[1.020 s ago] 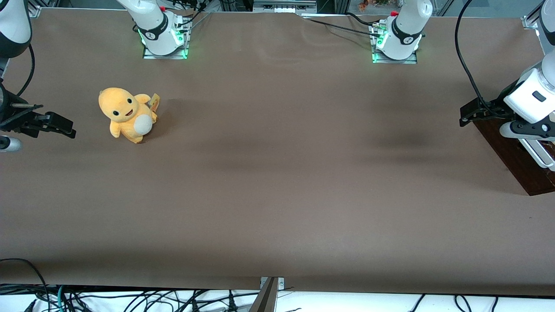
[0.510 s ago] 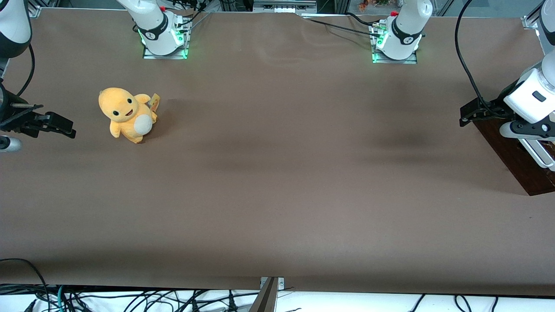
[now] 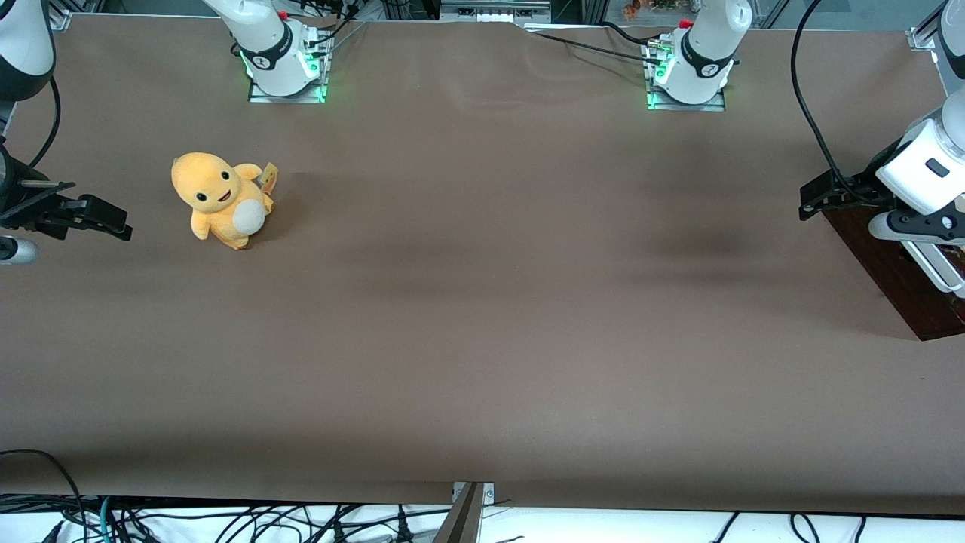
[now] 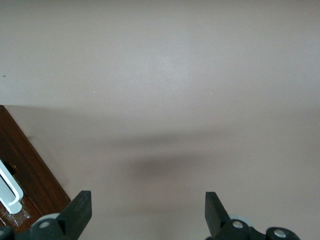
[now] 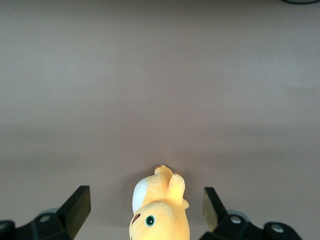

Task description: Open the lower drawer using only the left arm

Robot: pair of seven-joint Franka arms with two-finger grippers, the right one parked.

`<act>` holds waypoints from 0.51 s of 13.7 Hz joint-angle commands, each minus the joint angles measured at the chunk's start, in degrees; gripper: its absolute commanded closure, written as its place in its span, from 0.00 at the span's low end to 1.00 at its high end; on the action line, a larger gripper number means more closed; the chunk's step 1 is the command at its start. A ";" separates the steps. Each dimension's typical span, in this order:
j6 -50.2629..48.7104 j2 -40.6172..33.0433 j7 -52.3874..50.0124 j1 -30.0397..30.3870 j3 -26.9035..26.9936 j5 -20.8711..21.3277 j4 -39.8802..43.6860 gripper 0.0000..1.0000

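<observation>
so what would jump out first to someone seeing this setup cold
Probably the yellow-orange plush toy with a white belly, alone on the brown table toward the parked arm's end. Next, at the working arm's end, the white left arm holds its black gripper open above bare table beside the dark brown wooden lower drawer with its white handle.

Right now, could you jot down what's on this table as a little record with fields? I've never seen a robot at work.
Job: open the lower drawer with one arm
Working arm: left arm, at its own end of the table
Gripper: gripper open, holding nothing, over bare table beside the drawer
Drawer: dark brown wooden front, at the table's edge
Handle: white handle, not gripped
Other item: yellow plush toy, toward the parked arm's end
Surface: brown table
</observation>
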 commanded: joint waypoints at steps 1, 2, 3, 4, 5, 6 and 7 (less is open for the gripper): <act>-0.29 0.10 1.25 0.19 0.07 -1.30 0.51 0.00; -0.29 0.10 1.25 0.19 0.07 -1.30 0.51 0.00; -0.29 0.10 1.25 0.19 0.07 -1.30 0.51 0.00; -0.29 0.10 1.17 0.19 0.07 -1.21 0.51 0.00; -0.29 0.28 0.73 0.19 0.07 -1.21 0.42 0.00; -0.46 1.06 0.29 0.19 0.07 -1.30 0.42 0.00; -0.46 1.16 -0.50 0.19 0.07 -1.21 0.51 0.00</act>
